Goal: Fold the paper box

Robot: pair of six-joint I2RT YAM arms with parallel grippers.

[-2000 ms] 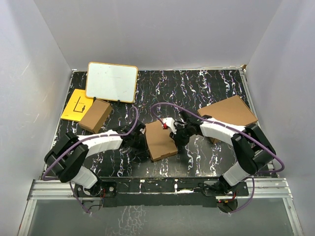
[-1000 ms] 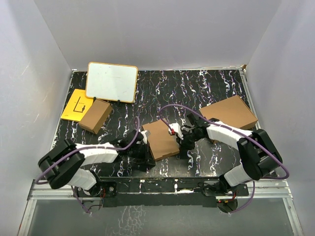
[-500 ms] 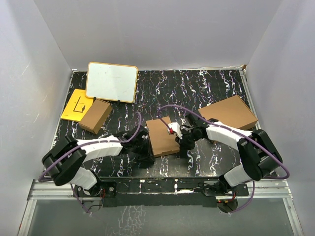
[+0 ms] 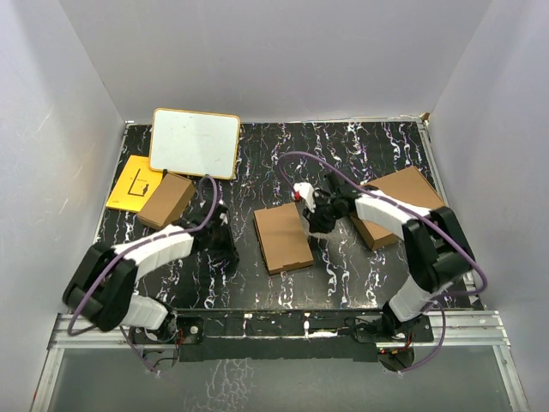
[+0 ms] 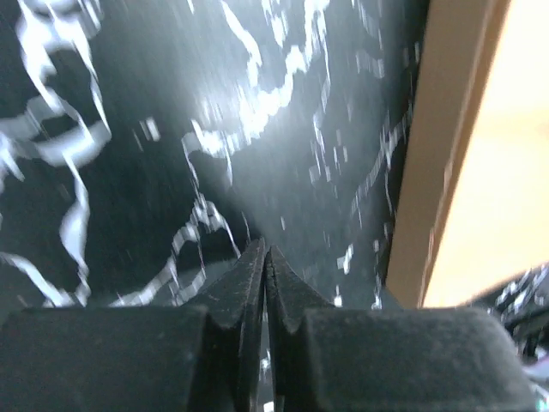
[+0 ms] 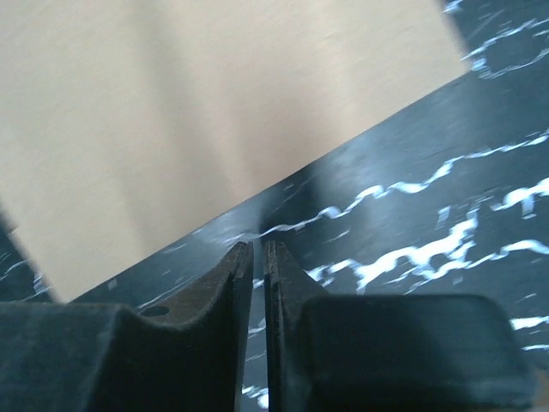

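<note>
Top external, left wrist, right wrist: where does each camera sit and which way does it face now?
Top external: above and behind the arm bases, looking down at the table; left arm and right arm show.
Left wrist: low over the table, looking past the left gripper; paper box edge on the right.
Right wrist: low, looking past the right gripper at the paper box ahead.
Both wrist views share that box.

Free room around the paper box (image 4: 283, 238)
The counter (image 4: 343, 146) is bare beyond it; small box (image 4: 166, 202) and whiteboard (image 4: 196, 142) block the left, large box (image 4: 399, 199) the right.
</note>
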